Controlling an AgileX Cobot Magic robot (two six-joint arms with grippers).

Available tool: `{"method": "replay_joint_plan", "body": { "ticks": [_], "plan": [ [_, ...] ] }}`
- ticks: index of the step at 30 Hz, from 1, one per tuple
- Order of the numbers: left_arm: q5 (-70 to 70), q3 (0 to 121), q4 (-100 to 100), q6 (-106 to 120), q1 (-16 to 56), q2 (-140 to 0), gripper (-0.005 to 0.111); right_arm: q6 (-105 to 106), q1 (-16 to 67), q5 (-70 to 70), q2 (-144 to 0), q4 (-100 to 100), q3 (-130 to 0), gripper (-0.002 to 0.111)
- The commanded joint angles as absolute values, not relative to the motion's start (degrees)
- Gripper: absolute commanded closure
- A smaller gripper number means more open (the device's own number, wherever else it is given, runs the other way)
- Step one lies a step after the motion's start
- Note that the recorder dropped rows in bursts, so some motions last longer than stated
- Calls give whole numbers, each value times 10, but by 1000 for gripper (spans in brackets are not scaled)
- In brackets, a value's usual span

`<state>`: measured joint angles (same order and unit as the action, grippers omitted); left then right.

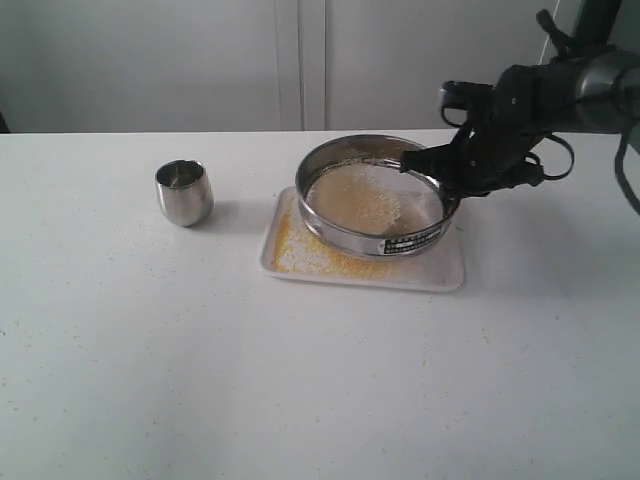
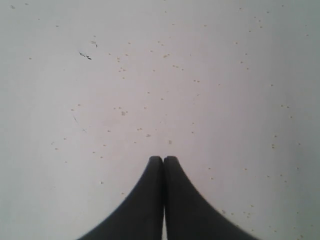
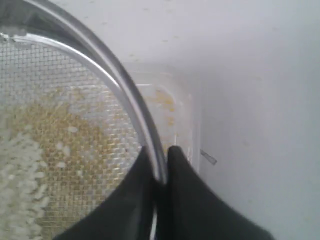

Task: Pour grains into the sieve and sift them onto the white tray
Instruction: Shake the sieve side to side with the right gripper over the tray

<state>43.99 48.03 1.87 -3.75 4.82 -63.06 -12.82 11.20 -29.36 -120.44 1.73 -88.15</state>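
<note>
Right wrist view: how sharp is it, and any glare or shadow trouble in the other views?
Right wrist view: the sieve mesh reads clearly, its near rim and the right gripper are soft, with a bright streak on the rim. Left wrist view: flat, even light, the left gripper dark. Exterior view: soft overall, faint shadow beside the steel cup.

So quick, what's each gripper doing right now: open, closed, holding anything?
Left gripper: closed, holding nothing.
Right gripper: closed on the rim of the sieve.
</note>
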Motion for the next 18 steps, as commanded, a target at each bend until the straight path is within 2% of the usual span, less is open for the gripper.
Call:
{"method": "replay_joint_plan", "body": {
  "ticks": [1, 6, 9, 13, 16, 18],
  "plan": [
    [444, 478, 24, -36, 47, -626, 107, -219, 92, -296, -1187, -70, -874, 108],
    [444, 478, 24, -36, 47, -626, 107, -182, 115, -238, -1184, 18, -854, 108],
    [444, 478, 24, -36, 47, -626, 107, -168, 142, -223, -1184, -32, -853, 108],
    [444, 478, 24, -36, 47, -626, 107, -252, 101, -265, -1176, -95, -852, 108],
    [444, 478, 24, -36, 47, -626, 107, -249, 90, -242, -1170, -33, -835, 108],
    [444, 478, 24, -36, 47, -626, 107, -204, 116, -196, -1170, 32, -824, 108]
  ]
}}
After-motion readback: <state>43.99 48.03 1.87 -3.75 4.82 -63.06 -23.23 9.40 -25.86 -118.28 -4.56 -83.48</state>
